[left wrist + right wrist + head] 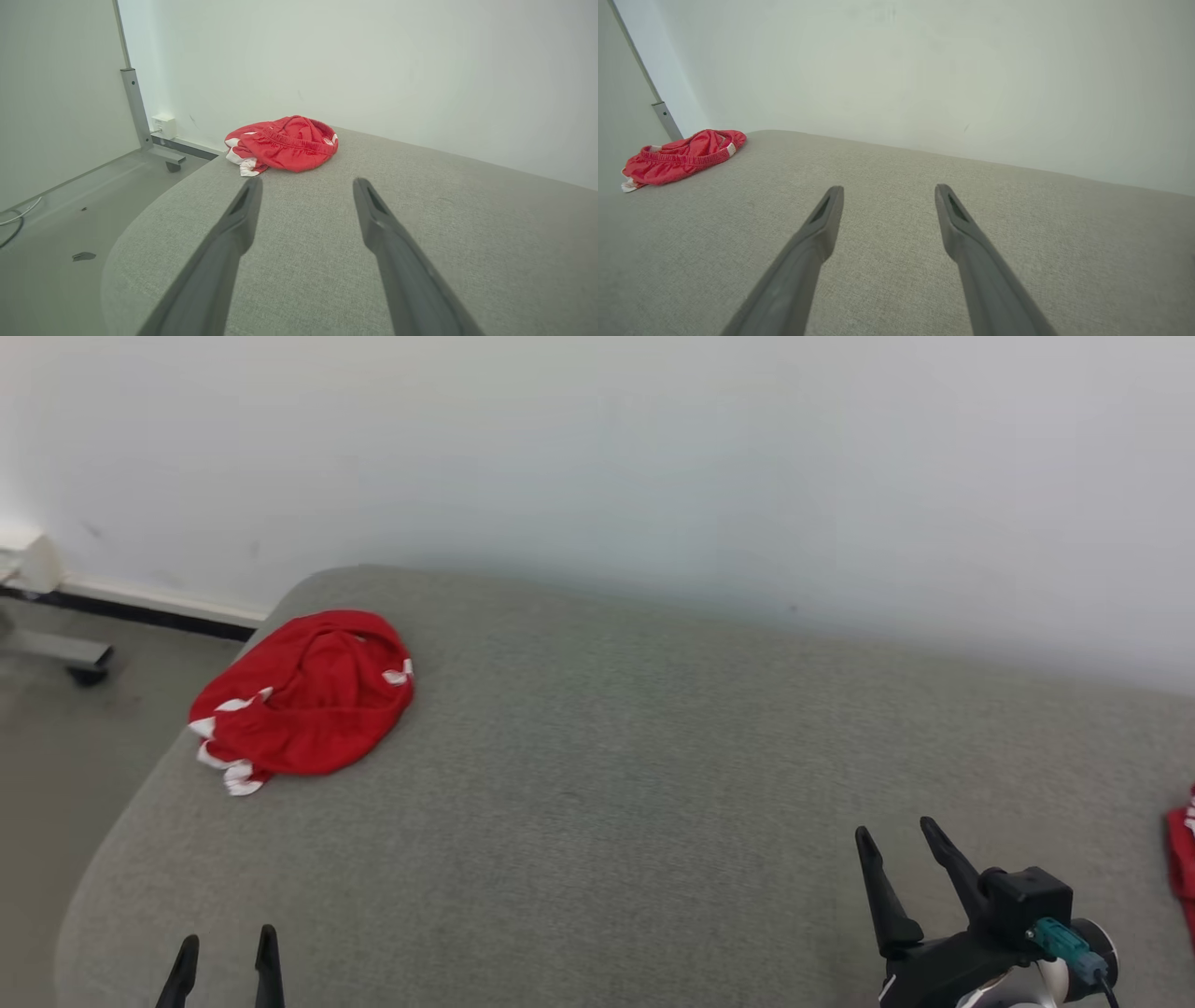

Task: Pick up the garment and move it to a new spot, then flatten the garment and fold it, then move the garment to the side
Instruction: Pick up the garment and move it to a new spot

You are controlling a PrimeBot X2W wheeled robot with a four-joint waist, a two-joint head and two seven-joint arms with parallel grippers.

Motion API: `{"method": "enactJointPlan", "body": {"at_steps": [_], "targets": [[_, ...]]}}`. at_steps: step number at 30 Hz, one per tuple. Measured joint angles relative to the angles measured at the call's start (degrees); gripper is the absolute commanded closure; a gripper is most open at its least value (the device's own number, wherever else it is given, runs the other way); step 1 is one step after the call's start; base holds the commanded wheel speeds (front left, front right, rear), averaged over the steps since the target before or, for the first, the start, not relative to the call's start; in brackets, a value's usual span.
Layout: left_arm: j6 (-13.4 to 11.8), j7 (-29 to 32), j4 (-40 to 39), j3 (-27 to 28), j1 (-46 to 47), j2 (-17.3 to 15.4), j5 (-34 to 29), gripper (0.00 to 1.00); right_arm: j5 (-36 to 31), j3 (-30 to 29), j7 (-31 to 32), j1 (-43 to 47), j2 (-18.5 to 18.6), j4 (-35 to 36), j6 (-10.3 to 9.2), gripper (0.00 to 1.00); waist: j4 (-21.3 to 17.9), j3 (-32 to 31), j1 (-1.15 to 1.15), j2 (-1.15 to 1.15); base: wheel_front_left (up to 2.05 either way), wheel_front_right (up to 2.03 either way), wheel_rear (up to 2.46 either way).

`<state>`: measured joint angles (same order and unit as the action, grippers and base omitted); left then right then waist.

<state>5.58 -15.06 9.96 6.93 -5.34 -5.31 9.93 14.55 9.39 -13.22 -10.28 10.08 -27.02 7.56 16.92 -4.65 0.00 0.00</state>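
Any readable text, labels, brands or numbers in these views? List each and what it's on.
None readable.
red shorts: white trim patches only, no letters visible.
white wall box: too small to tell any marking.
teal connector: no legible print.

Legible txt, labels, brand marks, nos.: none. Garment [308,709]: white areas [241,777] too creased/small to read as print.
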Motion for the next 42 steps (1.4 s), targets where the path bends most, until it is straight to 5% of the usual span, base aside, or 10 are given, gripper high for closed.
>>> {"method": "enactJointPlan", "body": {"at_steps": [12,24,42], "targets": [[-0.4,0.0,-0.66,0.54,-1.05,-1.03,0.11,0.0,-0.01,0.47,-0.91,-0.37,-1.31,-1.46,0.0,0.0,7.14,-0.34,0.0,0.0,0.0,0.0,0.0],[-0.48,0.94,-0.19,0.07,1.44,-1.86,1.14,0.0,0.14,1.37,-1.25,-0.91,-1.52,-1.89,-0.01,0.0,7.22,0.57,0.0,0.0,0.0,0.0,0.0],[1.49,20.6,19.95,2.03,39.49,-9.77,17.18,0.0,-1.07,6.59,4.99,-11.5,4.6,11.0,0.0,0.0,3.28,14.11,0.01,0.01,0.0,0.0,0.0]]}}
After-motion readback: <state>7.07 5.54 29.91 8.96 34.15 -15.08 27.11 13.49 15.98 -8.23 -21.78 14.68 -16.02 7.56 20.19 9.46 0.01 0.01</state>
